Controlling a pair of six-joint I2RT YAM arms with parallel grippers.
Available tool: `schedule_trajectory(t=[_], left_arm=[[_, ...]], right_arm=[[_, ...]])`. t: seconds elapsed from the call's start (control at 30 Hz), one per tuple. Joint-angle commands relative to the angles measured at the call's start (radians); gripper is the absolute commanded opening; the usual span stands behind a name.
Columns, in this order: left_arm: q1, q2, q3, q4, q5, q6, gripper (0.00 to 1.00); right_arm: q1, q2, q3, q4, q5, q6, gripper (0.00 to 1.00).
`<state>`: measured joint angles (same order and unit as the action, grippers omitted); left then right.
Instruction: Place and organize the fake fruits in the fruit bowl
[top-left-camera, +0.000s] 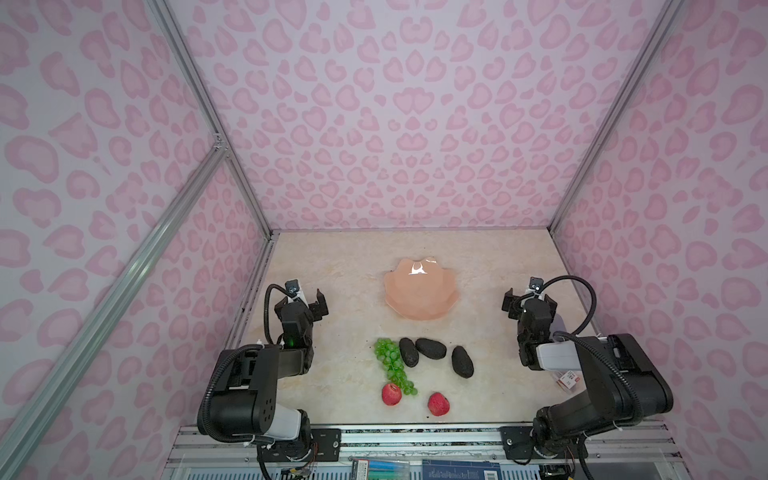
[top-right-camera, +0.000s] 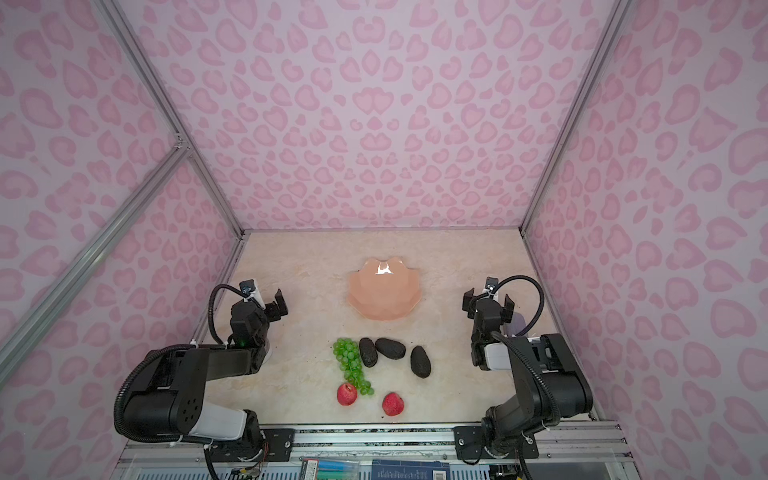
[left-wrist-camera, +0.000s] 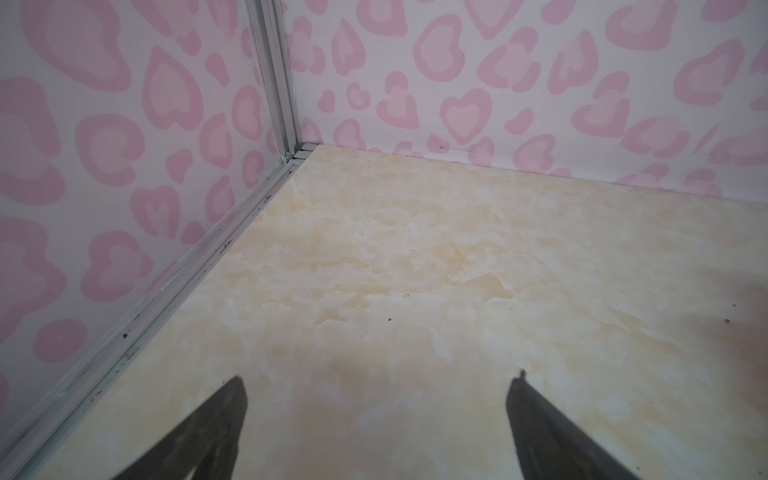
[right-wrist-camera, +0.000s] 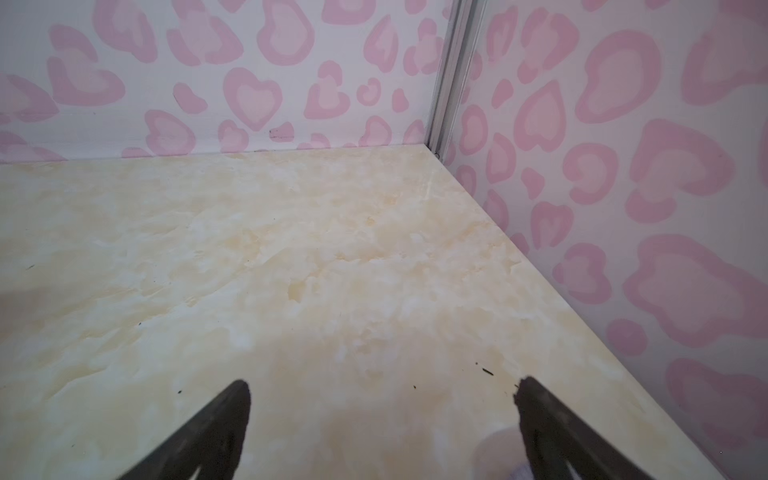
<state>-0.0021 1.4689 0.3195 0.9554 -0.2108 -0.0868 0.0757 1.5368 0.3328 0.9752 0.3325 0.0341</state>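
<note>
**Fruit bowl job: nothing loaded yet, both arms out wide**

Reading the table (left-wrist-camera: 415, 249) like a clock, 12 at the back wall. The fruit bowl (top-left-camera: 419, 291) sits about dead centre and empty. All the fake fruits (top-left-camera: 408, 352) are bunched at its 6 o'clock. The grapes (top-left-camera: 390, 362) trail toward 6. Three avocados (top-left-camera: 431, 348) lie in a loose row at the bunch's 3 o'clock (the two nearest the grapes seem to touch, the third lies apart). Two apples (top-left-camera: 391, 394) sit nearest the 6 o'clock edge, one tucked against the grapes' tail.

The left gripper (top-left-camera: 307, 297) hangs at the bowl's 9 o'clock, the right gripper (top-left-camera: 528, 300) at its 3 o'clock. Both have jaws spread wide with nothing between them; the wrist views show table and walls, plus the edge of something pale purple at the bottom of the right one.

My guess on the why: bowl in the middle so either arm can drop into it, fruit by the near edge within both arms' reach, jaws wide ready for a first grab. Grapes look like the awkward one, long and floppy
</note>
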Motion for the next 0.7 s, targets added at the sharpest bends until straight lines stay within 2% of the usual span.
schedule_trajectory(t=[0.0,0.67], left_arm=[[-0.001,-0.001,0.003,0.031,-0.009,0.005,0.98],[-0.001,0.003,0.009,0.023,-0.009,0.003,0.98]], right_arm=[[0.0,0.004,0.002,0.01,-0.001,0.001,1.0],[-0.016,0.003,0.008,-0.005,-0.03,0.009,1.0]])
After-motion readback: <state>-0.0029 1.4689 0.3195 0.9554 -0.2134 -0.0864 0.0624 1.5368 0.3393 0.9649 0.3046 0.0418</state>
